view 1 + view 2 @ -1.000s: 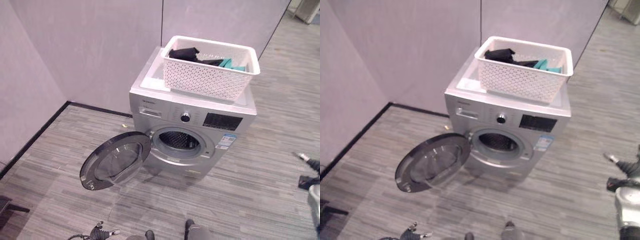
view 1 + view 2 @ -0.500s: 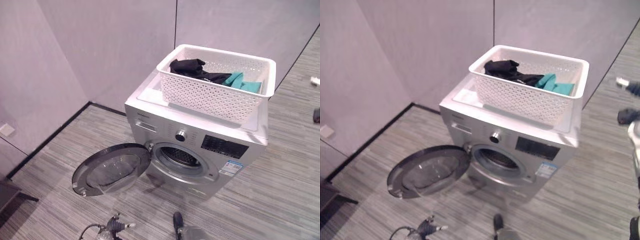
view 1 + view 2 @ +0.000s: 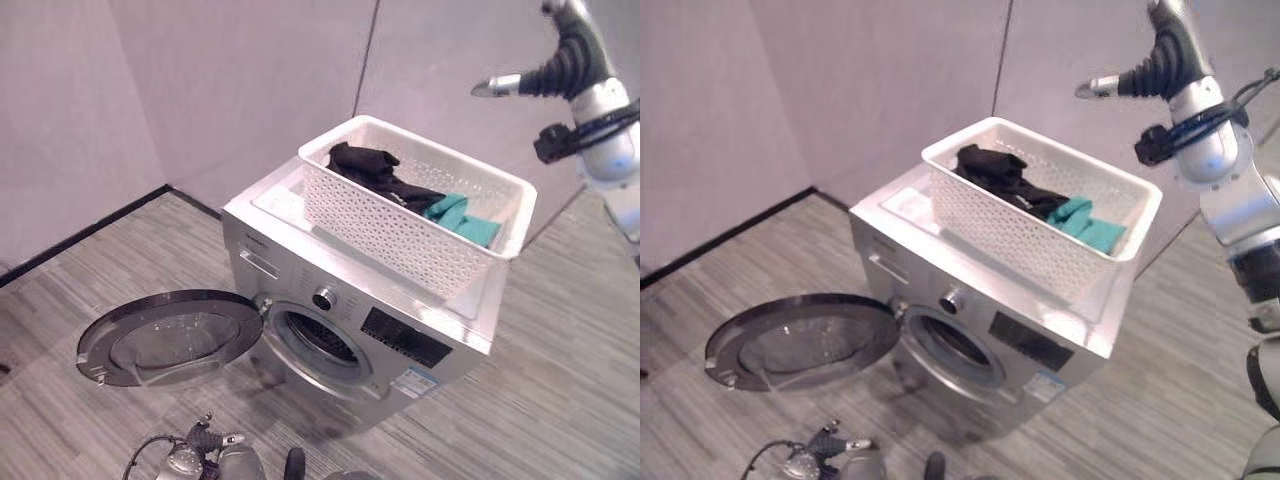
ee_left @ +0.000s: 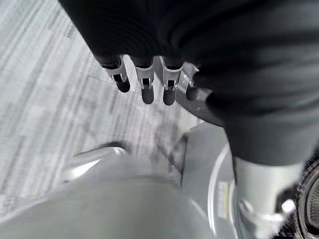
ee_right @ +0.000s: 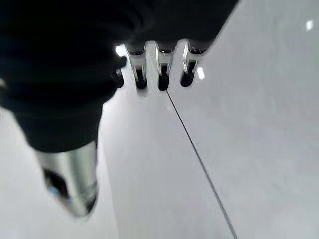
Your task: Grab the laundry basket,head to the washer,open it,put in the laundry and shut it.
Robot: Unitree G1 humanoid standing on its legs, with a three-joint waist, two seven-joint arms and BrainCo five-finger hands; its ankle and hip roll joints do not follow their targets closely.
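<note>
White laundry basket [image 3: 420, 235] sits atop washer [image 3: 350, 330], door [image 3: 165, 335] open, drum interior obscured. Right robot hand [image 3: 1160, 65] and left robot hand [image 4: 149, 64]: fingers relaxed, empty.

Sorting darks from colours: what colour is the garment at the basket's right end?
Teal; the teal garment lies beside black clothing in the white laundry basket. Left eye view shows it best.

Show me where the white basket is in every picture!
Left eye view: the white basket sits on top of the washer, right of centre.
Right eye view: same spot, near the centre.
Left wrist view: not in it.
Right wrist view: not in it.
Shared landmark: the open round door, lower left.
</note>
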